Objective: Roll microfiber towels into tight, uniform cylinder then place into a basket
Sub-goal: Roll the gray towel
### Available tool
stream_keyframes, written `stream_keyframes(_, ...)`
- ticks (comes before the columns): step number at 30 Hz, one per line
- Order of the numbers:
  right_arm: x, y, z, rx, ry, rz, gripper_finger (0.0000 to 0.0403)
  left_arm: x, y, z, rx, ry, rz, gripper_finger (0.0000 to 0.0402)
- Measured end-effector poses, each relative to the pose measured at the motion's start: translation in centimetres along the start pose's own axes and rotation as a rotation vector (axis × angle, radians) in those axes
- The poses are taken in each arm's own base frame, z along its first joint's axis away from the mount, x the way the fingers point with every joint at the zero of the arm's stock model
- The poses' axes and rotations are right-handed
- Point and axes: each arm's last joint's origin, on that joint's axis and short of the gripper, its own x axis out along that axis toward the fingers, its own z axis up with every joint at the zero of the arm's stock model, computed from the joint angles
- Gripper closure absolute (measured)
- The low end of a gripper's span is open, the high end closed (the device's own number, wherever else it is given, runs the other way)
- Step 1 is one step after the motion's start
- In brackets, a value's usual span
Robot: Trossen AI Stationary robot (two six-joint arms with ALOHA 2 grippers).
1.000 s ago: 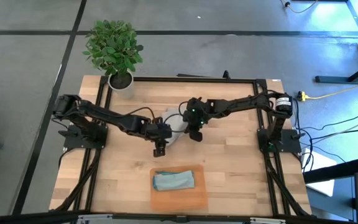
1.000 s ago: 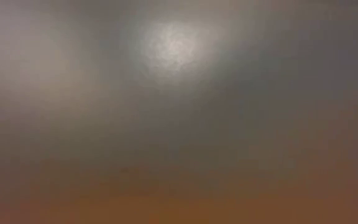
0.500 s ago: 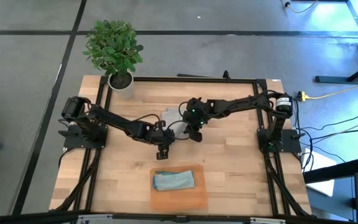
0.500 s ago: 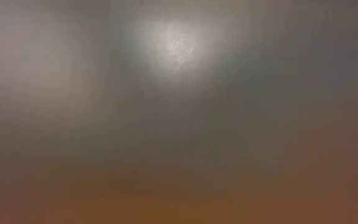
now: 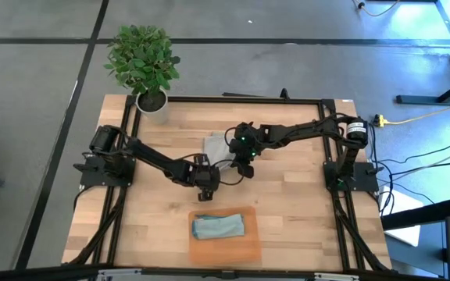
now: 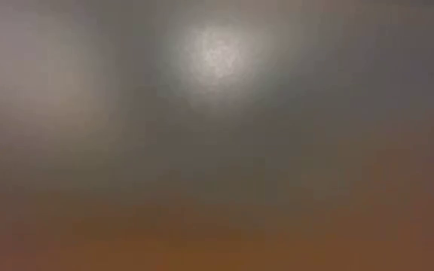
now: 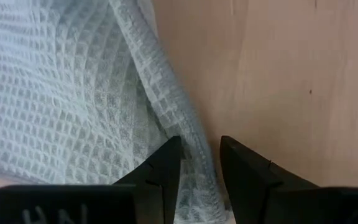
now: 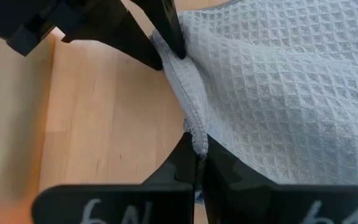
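The light grey waffle towel (image 5: 216, 146) lies on the wooden table at its middle, its near edge between my two grippers. My left gripper (image 5: 206, 183) (image 7: 199, 155) is part open astride the towel's hem. My right gripper (image 5: 244, 166) (image 8: 197, 163) is shut on the same hem farther toward the table's right. The pale teal towel (image 5: 218, 226) lies folded in the orange tray (image 5: 225, 251) near the front edge. The low view shows only a blur. My left gripper has the grey towel's stitched hem (image 7: 194, 138) between its two fingers, which point down from above. The towel spreads away from the fingers over the table. One layer or several, I cannot tell. My right gripper pinches the same hem (image 8: 196, 134) between its shut fingers, at the edge of the cloth. The fingers come from above, pointing down. The hem runs on from there to the left gripper's fingers (image 8: 169, 37); the cloth beside it lies spread on the table.
A white pot with a green plant (image 5: 143, 62) stands at the table's far left corner. A black frame (image 5: 233, 99) runs round the table's edges. Bare wood (image 5: 303, 211) lies right of the tray and also left of it (image 5: 151, 226).
My left gripper has gone down toward the table. The grey towel, a rounded bundle a second ago, now lies flatter and more spread out between the grippers. My right gripper has hardly moved.
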Motion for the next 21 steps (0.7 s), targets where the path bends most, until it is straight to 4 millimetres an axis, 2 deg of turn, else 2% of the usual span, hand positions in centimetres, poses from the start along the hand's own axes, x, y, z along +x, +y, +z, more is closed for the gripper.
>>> stream_keyframes(6, 0.0, 0.0, 0.0, 0.000, 0.000, 0.000, 0.0395, -0.2, 0.2, 0.0, 0.027, -0.008, 0.034, 0.0295)
stream_keyframes(13, 0.0, 0.0, 0.0, 0.002, 0.000, 0.000, 0.0395, -2.4, 0.2, 0.7, 0.073, -0.093, 0.111, 0.0295)
stream_keyframes(21, 0.0, 0.0, 0.0, 0.048, -0.001, 0.008, 0.0395, -1.8, 0.0, 0.3, 0.091, -0.059, 0.086, 0.0295)
